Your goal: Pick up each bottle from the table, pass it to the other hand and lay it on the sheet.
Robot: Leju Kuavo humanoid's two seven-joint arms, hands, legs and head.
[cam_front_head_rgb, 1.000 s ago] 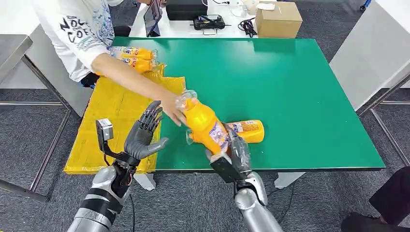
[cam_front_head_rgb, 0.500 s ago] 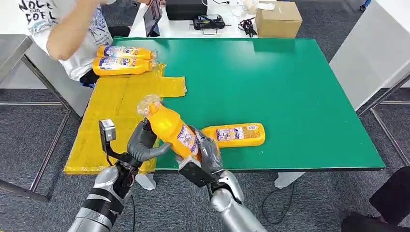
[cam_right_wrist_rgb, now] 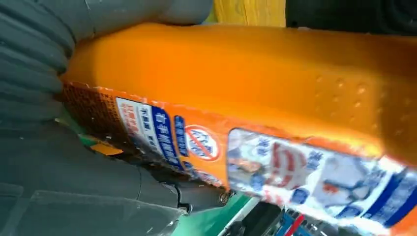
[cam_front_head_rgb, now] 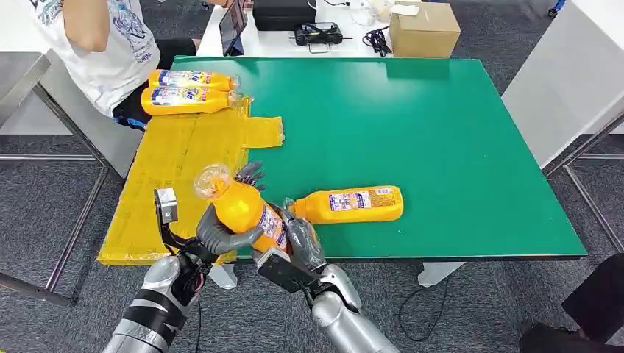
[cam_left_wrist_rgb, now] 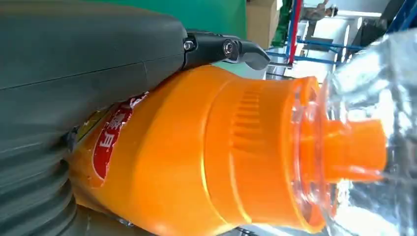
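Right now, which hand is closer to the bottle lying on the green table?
Right. The right hand sits just beside that bottle's cap end; the left hand is farther off, past the held bottle.

Both silver arms reach in from below, the left hand [cam_front_head_rgb: 221,228] still open and the right hand [cam_front_head_rgb: 303,239] wrapped around one orange bottle [cam_front_head_rgb: 243,206].

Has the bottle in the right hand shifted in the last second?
Yes. The held bottle has travelled toward the robot's left, away from the lying bottle on the table, and now sits against the left hand near the yellow sheet.
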